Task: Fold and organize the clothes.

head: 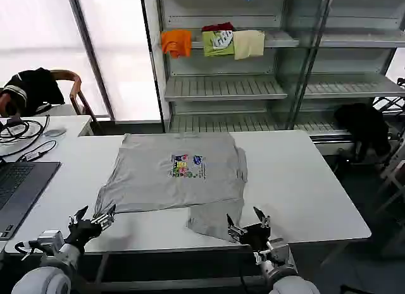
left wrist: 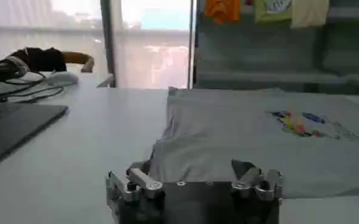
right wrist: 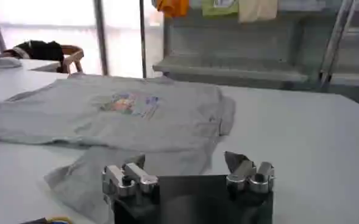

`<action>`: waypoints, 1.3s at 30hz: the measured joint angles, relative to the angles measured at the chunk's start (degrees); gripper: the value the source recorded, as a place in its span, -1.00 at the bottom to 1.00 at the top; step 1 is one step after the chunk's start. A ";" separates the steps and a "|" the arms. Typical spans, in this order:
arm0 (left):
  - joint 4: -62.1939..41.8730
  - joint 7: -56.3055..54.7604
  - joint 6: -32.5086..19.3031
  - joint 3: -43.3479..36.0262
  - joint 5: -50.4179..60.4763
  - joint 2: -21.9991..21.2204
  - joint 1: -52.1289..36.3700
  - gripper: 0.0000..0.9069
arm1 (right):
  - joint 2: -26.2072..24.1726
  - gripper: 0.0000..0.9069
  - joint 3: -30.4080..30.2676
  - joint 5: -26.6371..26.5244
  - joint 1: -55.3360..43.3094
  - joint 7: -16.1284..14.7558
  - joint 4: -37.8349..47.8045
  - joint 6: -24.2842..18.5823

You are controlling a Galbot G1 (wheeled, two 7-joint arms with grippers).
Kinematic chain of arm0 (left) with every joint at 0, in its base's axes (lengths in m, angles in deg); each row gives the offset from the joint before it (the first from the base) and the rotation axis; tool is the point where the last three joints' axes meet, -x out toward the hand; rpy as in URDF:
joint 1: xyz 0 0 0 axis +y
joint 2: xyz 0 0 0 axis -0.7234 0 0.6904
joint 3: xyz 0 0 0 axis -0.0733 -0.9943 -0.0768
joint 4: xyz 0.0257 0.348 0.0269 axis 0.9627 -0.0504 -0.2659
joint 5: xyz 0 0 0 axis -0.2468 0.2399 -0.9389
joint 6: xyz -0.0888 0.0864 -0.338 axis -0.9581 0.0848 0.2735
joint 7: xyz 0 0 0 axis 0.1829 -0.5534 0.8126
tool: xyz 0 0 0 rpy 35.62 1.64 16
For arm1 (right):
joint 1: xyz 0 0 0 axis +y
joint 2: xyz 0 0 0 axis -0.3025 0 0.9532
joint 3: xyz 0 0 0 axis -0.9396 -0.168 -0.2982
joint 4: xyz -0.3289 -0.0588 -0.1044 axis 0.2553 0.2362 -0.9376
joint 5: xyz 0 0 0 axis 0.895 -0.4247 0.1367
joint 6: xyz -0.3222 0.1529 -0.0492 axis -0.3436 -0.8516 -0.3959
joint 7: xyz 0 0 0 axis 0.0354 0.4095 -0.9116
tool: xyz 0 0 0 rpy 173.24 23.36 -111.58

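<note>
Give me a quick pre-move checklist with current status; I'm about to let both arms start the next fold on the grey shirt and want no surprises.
1. Left gripper open: ok, jaws spread at the shirt's near left sleeve.
2. Right gripper open: ok, jaws spread at the near hem.
3. Grey shirt lying flat: ok, the near right part is spread out flat and sticks out toward the table edge.
4. Shirt fully on the white table: ok.
5. Laptop clear of the left arm's path: cannot tell, it sits close beside that arm.
6. Fabric already between either gripper's fingers: no.
</note>
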 measured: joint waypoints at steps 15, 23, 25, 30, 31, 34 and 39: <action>-5.86 -0.21 0.00 -0.86 2.36 0.36 -3.10 -0.96 | 1.34 -1.00 -2.14 1.60 0.49 0.02 3.22 -0.04; -8.31 0.11 -0.68 -0.84 2.28 0.31 -3.75 -1.00 | 1.70 -1.00 -2.20 1.66 0.56 -0.24 3.43 -0.15; -8.42 0.38 -0.84 -0.89 2.27 0.30 -3.69 -1.00 | 1.81 -1.00 -2.18 1.58 0.58 -0.29 3.43 -0.15; -8.55 1.04 -1.13 -1.01 2.30 0.26 -3.64 -1.00 | 2.00 -1.00 -2.04 1.00 0.63 -0.04 3.26 -0.42; -8.55 1.17 -1.22 -1.02 2.32 0.25 -3.64 -1.00 | 2.03 -1.00 -2.03 0.85 0.63 0.06 3.24 -0.52; -8.45 1.71 -1.34 -1.00 2.30 0.30 -3.50 -1.00 | 2.13 -1.00 -2.00 0.24 0.37 0.48 2.92 -0.85; -8.01 2.25 -1.35 -0.95 1.95 0.22 -4.00 -1.00 | 2.33 -1.00 -1.57 -0.55 -0.42 0.95 2.60 -1.78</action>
